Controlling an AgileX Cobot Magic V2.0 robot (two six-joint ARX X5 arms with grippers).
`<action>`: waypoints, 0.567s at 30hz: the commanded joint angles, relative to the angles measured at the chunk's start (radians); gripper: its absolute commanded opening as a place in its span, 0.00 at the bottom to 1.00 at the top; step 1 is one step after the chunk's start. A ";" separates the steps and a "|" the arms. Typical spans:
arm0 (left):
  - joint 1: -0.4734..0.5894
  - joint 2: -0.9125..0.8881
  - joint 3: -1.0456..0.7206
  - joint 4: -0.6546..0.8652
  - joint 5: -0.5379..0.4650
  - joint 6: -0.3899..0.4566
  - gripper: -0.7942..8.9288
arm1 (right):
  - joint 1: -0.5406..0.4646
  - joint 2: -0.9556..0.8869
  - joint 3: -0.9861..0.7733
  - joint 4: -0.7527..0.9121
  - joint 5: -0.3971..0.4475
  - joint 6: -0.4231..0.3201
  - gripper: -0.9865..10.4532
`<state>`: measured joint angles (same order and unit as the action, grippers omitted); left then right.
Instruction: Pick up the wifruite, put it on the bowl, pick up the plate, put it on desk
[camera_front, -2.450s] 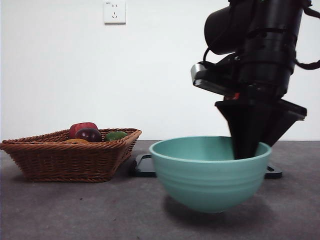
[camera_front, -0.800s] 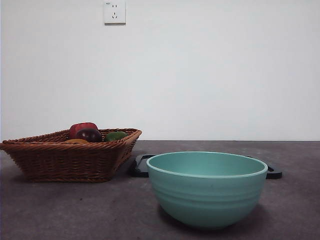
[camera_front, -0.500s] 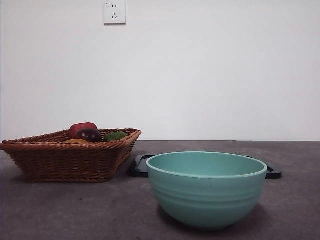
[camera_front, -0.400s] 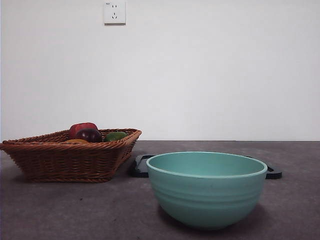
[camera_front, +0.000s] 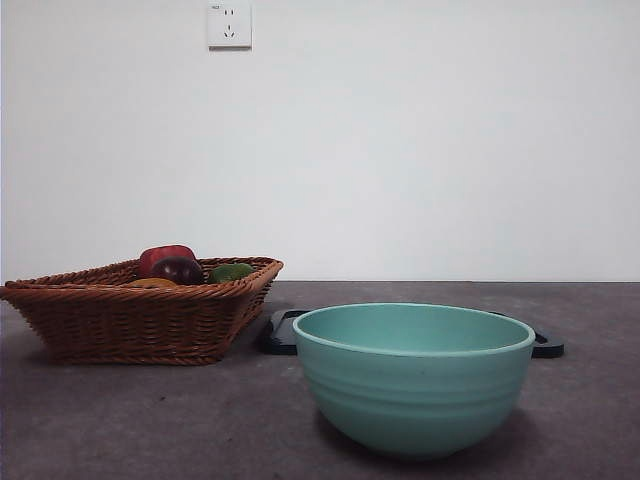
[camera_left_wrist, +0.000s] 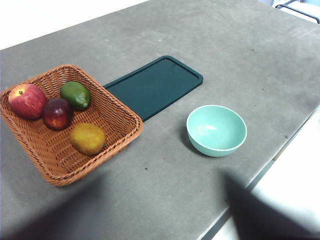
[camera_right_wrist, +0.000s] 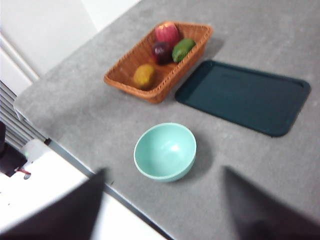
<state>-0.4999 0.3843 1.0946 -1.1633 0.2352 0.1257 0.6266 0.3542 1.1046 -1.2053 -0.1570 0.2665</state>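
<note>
1. The left gripper (camera_left_wrist: 165, 220) hangs high above the desk (camera_left_wrist: 165, 180); its two dark jaws show only as blurred shapes set well apart, nothing between them. The right gripper (camera_right_wrist: 162, 212) is likewise raised, jaws spread wide and empty. Neither is near any object.

2. The wifruite (camera_left_wrist: 87, 138) lies in the wicker basket (camera_left_wrist: 30, 145), toward the far end on the plate's side, just beside the dark red-purple fruit (camera_left_wrist: 57, 113). The basket wall stands between it and the bowl.

3. Handling, as a judgement: the wifruite looks light, firm and rough-skinned, so it should not slip. A hold from above across its shorter width seems best, keeping clear of the basket wall.

4. The plate (camera_left_wrist: 152, 86) lies flat on the desk, beyond the bowl and touching or just beside the basket. It looks stiff, glossy and likely slippery; its low rim at a free short end seems the only place to pinch.

5. The wrist views show the bowl to be empty and the plate bare. The front view hides the bowl's inside, shows the plate (camera_front: 285, 333) only as a dark sliver behind the bowl (camera_front: 414, 378), and shows the wifruite (camera_front: 151, 283) as a green top above the basket rim (camera_front: 140, 275). No arm appears there.
</note>
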 joint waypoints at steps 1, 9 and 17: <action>-0.004 0.000 0.010 0.013 0.002 0.009 0.10 | 0.006 0.002 0.016 0.008 0.002 0.010 0.10; -0.004 0.000 0.010 0.011 0.002 0.004 0.10 | 0.006 0.002 0.016 0.008 0.001 0.010 0.10; -0.004 0.000 0.009 0.013 0.002 0.004 0.10 | 0.006 0.002 0.016 0.008 0.002 0.010 0.10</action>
<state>-0.4999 0.3843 1.0946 -1.1633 0.2352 0.1249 0.6266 0.3542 1.1046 -1.2064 -0.1570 0.2668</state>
